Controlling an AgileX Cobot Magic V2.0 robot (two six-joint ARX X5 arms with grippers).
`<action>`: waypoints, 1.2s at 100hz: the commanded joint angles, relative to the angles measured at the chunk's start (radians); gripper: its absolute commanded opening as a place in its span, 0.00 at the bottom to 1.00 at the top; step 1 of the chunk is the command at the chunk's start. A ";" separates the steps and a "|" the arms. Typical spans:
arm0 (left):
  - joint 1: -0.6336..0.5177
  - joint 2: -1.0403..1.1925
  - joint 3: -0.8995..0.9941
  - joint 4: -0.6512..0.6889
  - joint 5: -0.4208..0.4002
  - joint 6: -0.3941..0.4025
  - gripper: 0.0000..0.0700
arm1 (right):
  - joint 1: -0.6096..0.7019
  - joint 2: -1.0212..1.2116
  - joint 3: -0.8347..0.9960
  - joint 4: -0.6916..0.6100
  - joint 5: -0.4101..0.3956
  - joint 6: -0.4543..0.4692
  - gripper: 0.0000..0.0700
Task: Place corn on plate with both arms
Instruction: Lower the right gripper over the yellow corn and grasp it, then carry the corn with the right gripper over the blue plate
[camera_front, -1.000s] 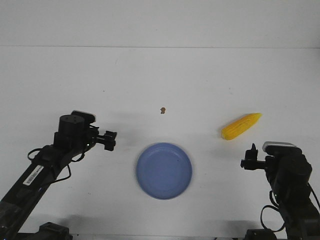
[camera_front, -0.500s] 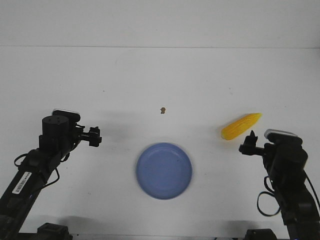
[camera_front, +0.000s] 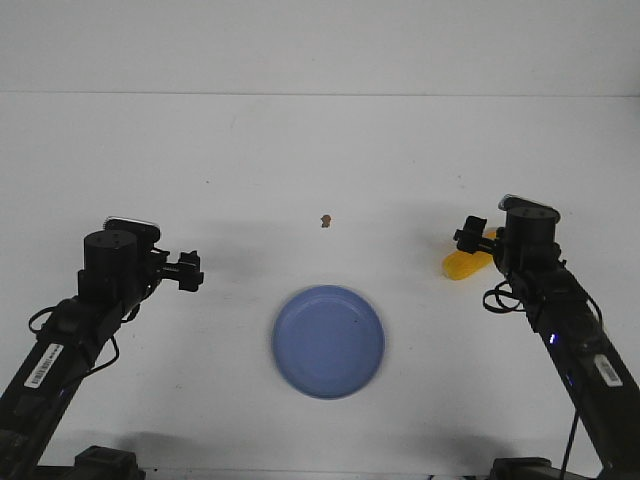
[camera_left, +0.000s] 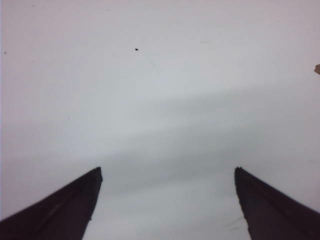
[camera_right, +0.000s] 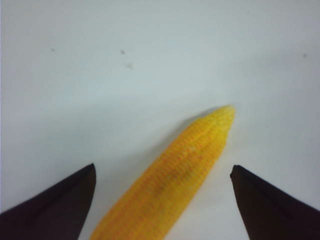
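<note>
The bright yellow corn (camera_front: 460, 266) lies on the white table at the right, mostly hidden behind my right gripper (camera_front: 471, 236). In the right wrist view the corn (camera_right: 185, 175) lies beneath the open jaws of the right gripper (camera_right: 162, 167), touching neither finger, with its tapered tip pointing away. The blue-lavender plate (camera_front: 329, 341) sits empty at the front centre. My left gripper (camera_front: 188, 270) is left of the plate, open and empty; in the left wrist view (camera_left: 167, 170) only bare table shows between its fingers.
A small brown speck (camera_front: 325, 220) lies on the table behind the plate; it also shows at the edge of the left wrist view (camera_left: 317, 68). The table's far edge meets a white wall.
My right gripper has moved forward from in front of the corn until its open jaws are above it. My left arm drew back to the left, then held still.
</note>
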 joint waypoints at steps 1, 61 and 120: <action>0.001 0.011 0.006 0.006 -0.002 0.006 0.78 | -0.005 0.044 0.033 0.002 0.000 0.048 0.81; 0.001 0.011 0.006 0.008 -0.002 0.006 0.78 | -0.046 0.261 0.043 0.017 -0.102 0.084 0.81; 0.001 0.011 0.006 0.005 -0.002 0.006 0.78 | 0.028 0.211 0.043 -0.061 -0.163 0.023 0.31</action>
